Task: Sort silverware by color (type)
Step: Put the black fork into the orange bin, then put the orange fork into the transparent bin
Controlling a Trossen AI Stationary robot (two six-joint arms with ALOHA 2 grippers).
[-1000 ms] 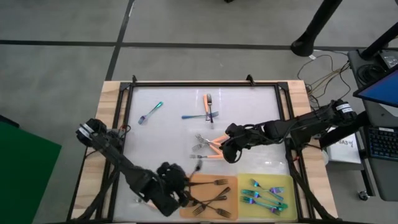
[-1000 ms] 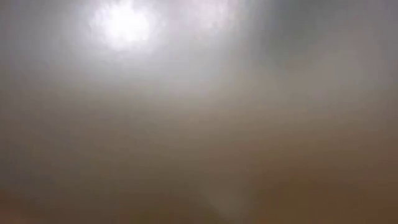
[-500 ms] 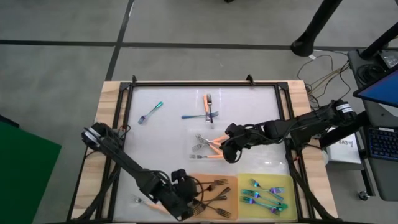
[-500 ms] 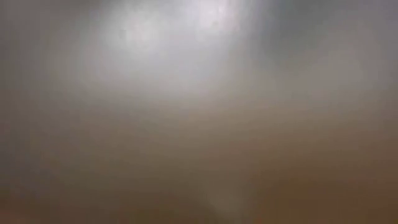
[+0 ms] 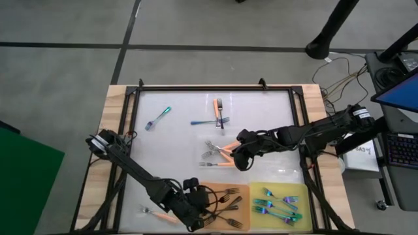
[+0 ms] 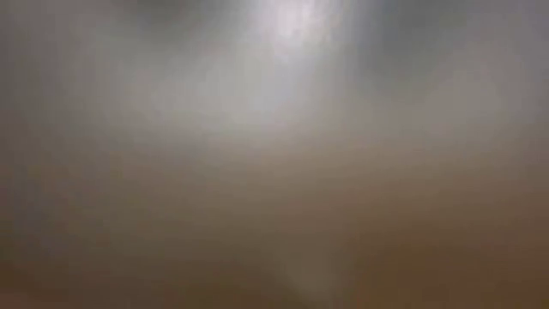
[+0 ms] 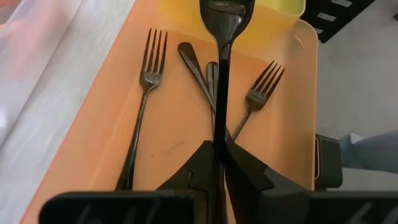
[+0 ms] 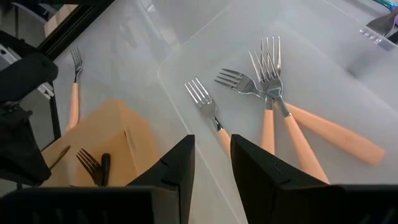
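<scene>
My left gripper point(image 5: 202, 209) is over the orange mat point(image 5: 243, 194) at the table's near edge, shut on a black fork point(image 7: 219, 81). Four more black forks point(image 7: 144, 87) lie on that mat. Iridescent forks point(image 5: 277, 203) lie on the yellow mat point(image 5: 299, 189) to its right. My right gripper point(image 5: 236, 160) hangs open over a clear tray point(image 8: 171, 65) that holds several orange-handled forks point(image 8: 273, 93). Nothing is between its fingers point(image 8: 180, 168). The low view shows only blur. My left gripper pinches the black fork's handle point(image 7: 218, 134) between its two fingers, which lie along the fork. The fingers slant down over the mat. The fork sticks straight out ahead of them, with its tines point(image 7: 226, 11) at the far end, above the forks on the mat.
Loose forks lie on the white table: a teal one point(image 5: 159, 117) at the far left, a blue one point(image 5: 201, 121) and an orange-handled one point(image 5: 219, 106) at the far middle, and another orange-handled one point(image 5: 154, 213) near the front left. A black frame point(image 5: 215, 87) rims the table.
My left gripper has carried the black fork down and toward the table's right, from the mat's left edge to over the orange mat. It has rolled its wrist on the way. My right arm has kept still.
</scene>
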